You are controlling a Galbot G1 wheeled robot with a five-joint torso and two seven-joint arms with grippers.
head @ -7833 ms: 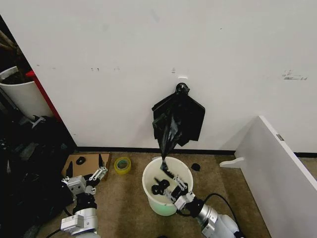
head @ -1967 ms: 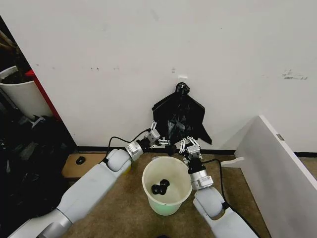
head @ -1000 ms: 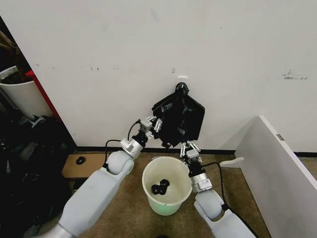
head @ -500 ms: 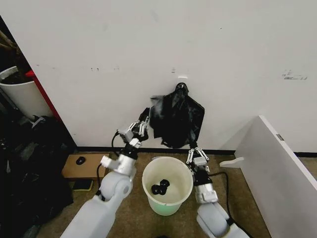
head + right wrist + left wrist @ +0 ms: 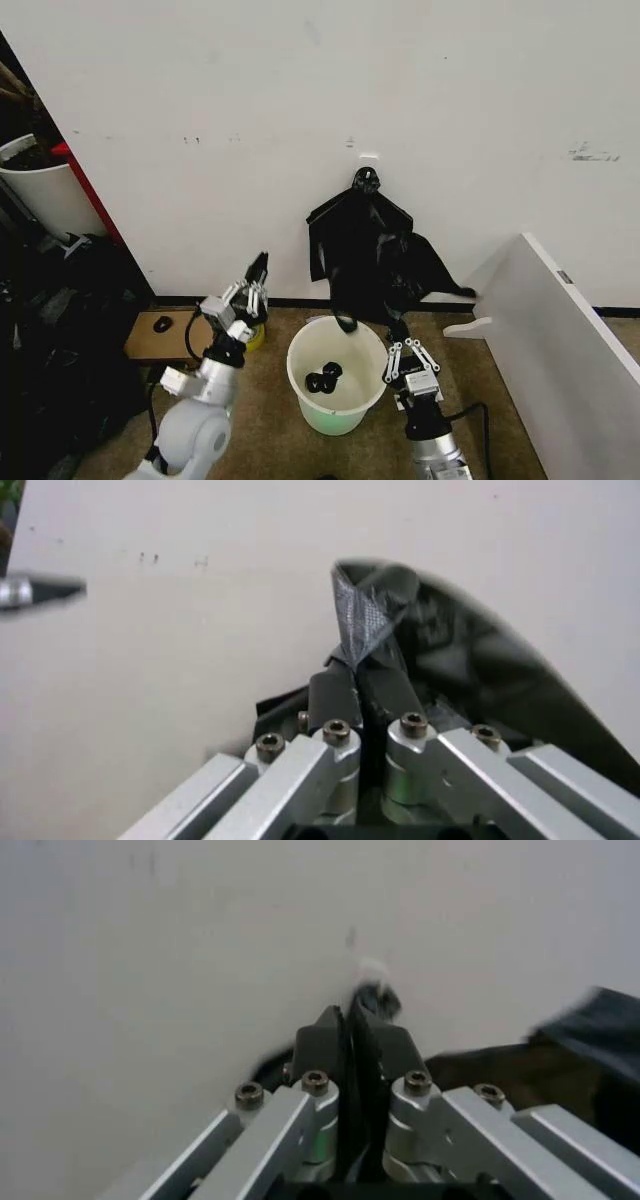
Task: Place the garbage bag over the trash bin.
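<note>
Not done. The bag (image 5: 372,250) hangs from the right pincer above the bin (image 5: 338,388), tail inside the rim. Right pincer (image 5: 412,358), pinched on the bag. Left pincer (image 5: 255,275), closed, empty, left of the bin.

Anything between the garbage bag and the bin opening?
Nothing visible. The garbage bag hangs from the right pincer, directly above the trash bin, with its tail dipping past the rim. Small black objects lie on the bin's floor.
</note>
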